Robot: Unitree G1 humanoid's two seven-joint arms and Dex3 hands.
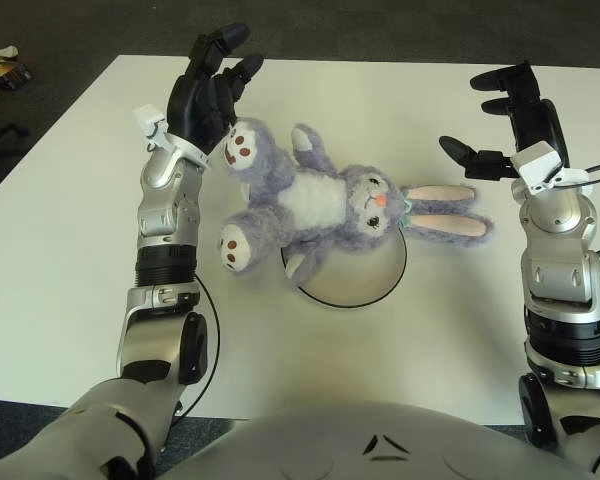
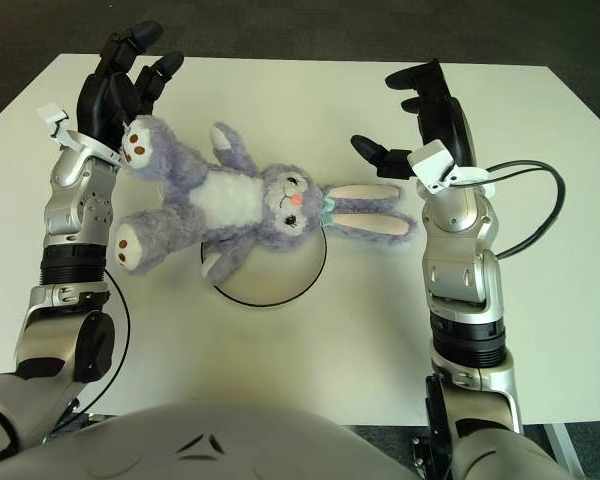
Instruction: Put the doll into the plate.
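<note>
The doll [image 1: 325, 203], a purple rabbit, lies on its back across the far part of the plate [image 1: 352, 283]: head and one paw over the plate, legs spilling left onto the worktop [image 1: 70, 250], ears trailing right past the rim. The left robot hand [image 1: 208, 90] is just beside the far foot, fingers spread, holding nothing. The right robot hand [image 1: 505, 120] hovers beyond the ears, fingers apart, empty. The doll looks only partly placed; centring it remains.
</note>
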